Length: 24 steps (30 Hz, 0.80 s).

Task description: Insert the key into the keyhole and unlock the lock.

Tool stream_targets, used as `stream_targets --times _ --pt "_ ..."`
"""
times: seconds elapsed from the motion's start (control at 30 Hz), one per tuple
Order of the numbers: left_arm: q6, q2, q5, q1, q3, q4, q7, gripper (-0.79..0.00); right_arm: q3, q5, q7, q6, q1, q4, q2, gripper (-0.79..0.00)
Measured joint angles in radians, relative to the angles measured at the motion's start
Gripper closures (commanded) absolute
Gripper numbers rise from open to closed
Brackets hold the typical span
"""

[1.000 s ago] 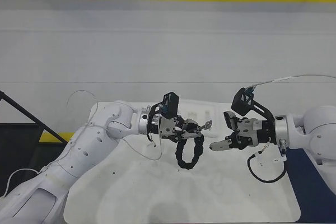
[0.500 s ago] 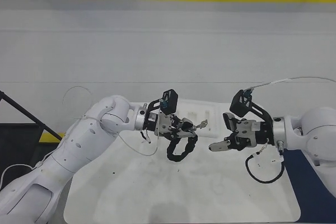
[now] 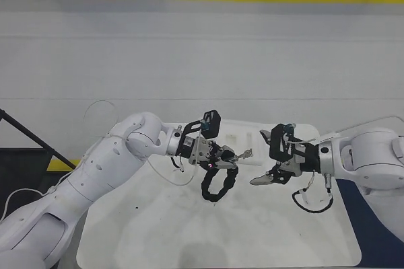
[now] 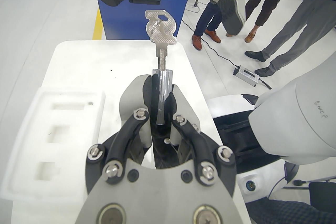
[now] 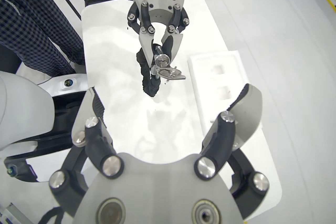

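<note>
My left gripper point(image 4: 160, 88) is shut on the lock's chrome cylinder point(image 4: 162, 93), held above the white table point(image 3: 188, 228). The lock's black cable loop point(image 3: 215, 185) hangs below it. A silver key point(image 4: 160, 28), with a second key ringed to it, sticks out of the cylinder's end, its blade in the keyhole. My right gripper point(image 5: 170, 96) stands open a short way off, facing the key point(image 5: 172, 74), with one finger to each side and not touching it. The top view has the left gripper point(image 3: 219, 160), the key point(image 3: 244, 155) and the right gripper point(image 3: 261, 158) in a line.
A white foam tray point(image 3: 246, 142) with rectangular recesses lies on the table behind the grippers. A blue cabinet point(image 4: 143, 15) stands past the table's end. The table's edges are close on both sides in the right wrist view.
My right gripper has rolled about its wrist and edged a little toward the key. My left gripper, still holding the lock, shifted slightly and the cable loop swung.
</note>
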Motion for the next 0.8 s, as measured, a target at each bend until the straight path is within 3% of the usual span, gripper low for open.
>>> stream_targets --times 0.1,0.57,0.7,0.8 --pt "0.000 0.001 -0.010 -0.005 0.008 -0.002 -0.013 0.000 -0.010 -0.045 -0.030 -0.024 0.012 -0.007 -0.004 -0.406" --pt "0.000 0.023 -0.037 0.002 0.012 -0.036 -0.040 0.000 -0.009 -0.216 -0.131 -0.058 -0.005 -0.052 -0.008 -0.314" --pt "0.000 0.026 -0.045 0.000 0.015 -0.047 -0.047 0.000 -0.008 -0.248 -0.147 -0.048 -0.012 -0.061 -0.009 -0.234" --pt "0.000 0.026 -0.052 -0.002 0.020 -0.052 -0.044 0.000 -0.004 -0.267 -0.164 -0.027 -0.023 -0.064 -0.009 -0.092"
